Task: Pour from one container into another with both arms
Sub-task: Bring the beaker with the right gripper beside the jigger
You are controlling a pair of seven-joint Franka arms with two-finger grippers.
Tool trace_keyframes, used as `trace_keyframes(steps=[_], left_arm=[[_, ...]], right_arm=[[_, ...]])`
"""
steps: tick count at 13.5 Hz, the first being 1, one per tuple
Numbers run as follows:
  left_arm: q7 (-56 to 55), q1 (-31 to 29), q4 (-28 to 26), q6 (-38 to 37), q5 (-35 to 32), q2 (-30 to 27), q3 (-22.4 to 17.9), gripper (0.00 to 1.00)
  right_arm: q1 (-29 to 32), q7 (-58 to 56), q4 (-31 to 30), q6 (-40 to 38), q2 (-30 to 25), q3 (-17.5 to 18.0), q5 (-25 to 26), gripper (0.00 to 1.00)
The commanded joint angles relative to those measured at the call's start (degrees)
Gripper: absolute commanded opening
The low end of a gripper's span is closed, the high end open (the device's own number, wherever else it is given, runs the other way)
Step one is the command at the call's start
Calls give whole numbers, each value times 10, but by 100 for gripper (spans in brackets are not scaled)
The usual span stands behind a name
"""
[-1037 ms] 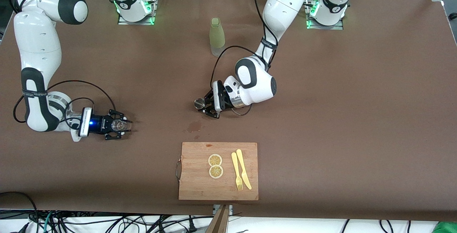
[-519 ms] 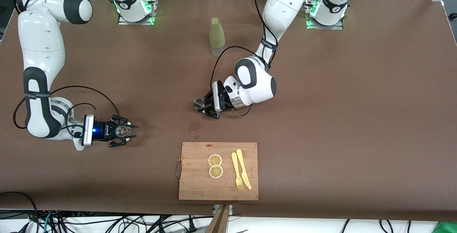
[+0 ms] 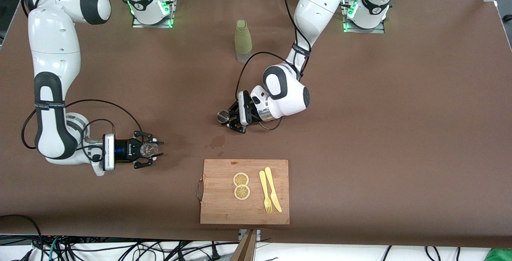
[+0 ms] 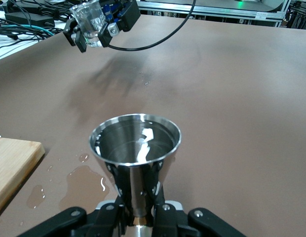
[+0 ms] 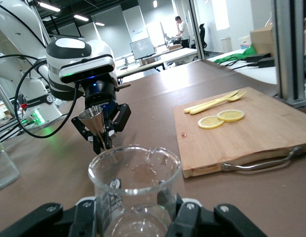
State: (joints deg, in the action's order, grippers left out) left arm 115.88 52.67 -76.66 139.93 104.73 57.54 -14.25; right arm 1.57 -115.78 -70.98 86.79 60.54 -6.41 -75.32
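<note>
Nearest the front camera, a wooden cutting board (image 3: 244, 191) lies on the brown bench (image 3: 400, 133), carrying two lemon slices (image 3: 241, 186) and a yellow plastic fork (image 3: 265, 192) and knife (image 3: 273, 189). Just farther from the camera than the board, a small wet spill (image 3: 217, 142) darkens the bench. Toward the right arm's end, the right hand (image 3: 154, 149) is clenched around a clear glass beaker (image 3: 148, 149), held upright above the bench; it looks nearly empty. Over the middle of the bench, the left hand (image 3: 229, 118) grips the stem of a steel measuring cup (image 4: 135, 148), upright, with liquid inside. The two vessels are well apart. Farthest back, a pale green bottle (image 3: 242, 40) stands between the arms' bases. Both containers appear grasped and lifted; bringing them together and tipping the cup into the beaker seemingly remains.
</note>
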Motion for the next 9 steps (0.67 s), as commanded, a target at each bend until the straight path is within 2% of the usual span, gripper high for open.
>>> trace_keyframes(steps=[1, 3, 9], left_arm=[[-2, 8, 20, 6, 25, 13, -10, 0], [-1, 8, 20, 6, 27, 14, -13, 0], [-1, 8, 21, 4, 28, 14, -17, 0]], right_arm=[[-22, 27, 2, 12, -3, 1, 31, 43], [-39, 34, 8, 39, -2, 12, 32, 43], [-78, 82, 44, 59, -3, 11, 64, 42]])
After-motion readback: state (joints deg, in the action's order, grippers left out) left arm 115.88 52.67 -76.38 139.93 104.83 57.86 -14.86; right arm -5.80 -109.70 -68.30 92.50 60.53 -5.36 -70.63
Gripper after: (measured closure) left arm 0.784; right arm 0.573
